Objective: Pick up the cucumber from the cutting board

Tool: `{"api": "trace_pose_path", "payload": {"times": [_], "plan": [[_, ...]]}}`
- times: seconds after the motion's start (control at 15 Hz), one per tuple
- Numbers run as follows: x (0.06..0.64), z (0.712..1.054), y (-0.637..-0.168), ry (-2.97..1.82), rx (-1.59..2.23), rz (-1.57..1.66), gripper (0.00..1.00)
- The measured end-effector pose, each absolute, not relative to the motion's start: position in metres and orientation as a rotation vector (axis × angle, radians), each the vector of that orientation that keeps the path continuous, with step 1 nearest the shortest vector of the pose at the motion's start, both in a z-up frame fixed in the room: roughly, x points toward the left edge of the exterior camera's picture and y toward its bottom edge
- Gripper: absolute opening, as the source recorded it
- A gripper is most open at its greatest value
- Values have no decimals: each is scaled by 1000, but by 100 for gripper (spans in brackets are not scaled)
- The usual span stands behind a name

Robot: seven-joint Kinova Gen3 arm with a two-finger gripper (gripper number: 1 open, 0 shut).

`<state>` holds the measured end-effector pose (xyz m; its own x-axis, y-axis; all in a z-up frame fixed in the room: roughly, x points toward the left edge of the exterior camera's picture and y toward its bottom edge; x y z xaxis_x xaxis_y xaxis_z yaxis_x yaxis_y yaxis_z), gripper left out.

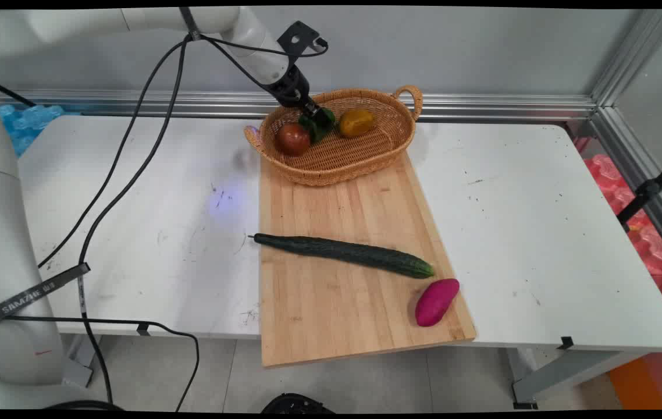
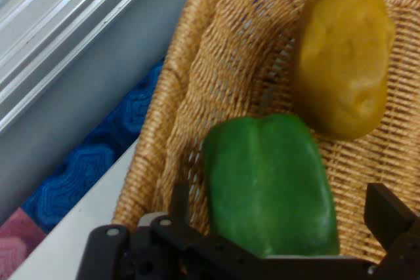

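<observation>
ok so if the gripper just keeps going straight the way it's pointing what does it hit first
The green pepper. The gripper points down into the wicker basket, and in the hand view the pepper sits right between its open fingers, so it would probably meet the pepper first, then the basket floor beneath it.

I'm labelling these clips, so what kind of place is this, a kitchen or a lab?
Most likely a robot lab test bench, not a kitchen: a bare white table framed by aluminium rails, with the gripper over a green pepper in a wicker basket.
</observation>
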<state>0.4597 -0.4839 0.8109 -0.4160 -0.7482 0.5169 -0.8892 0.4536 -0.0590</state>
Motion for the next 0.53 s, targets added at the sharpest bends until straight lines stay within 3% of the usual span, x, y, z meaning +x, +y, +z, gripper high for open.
{"api": "trace_pose_path", "payload": {"times": [0.53], "plan": [[456, 853, -466, -2310, 1272, 440, 100]]}}
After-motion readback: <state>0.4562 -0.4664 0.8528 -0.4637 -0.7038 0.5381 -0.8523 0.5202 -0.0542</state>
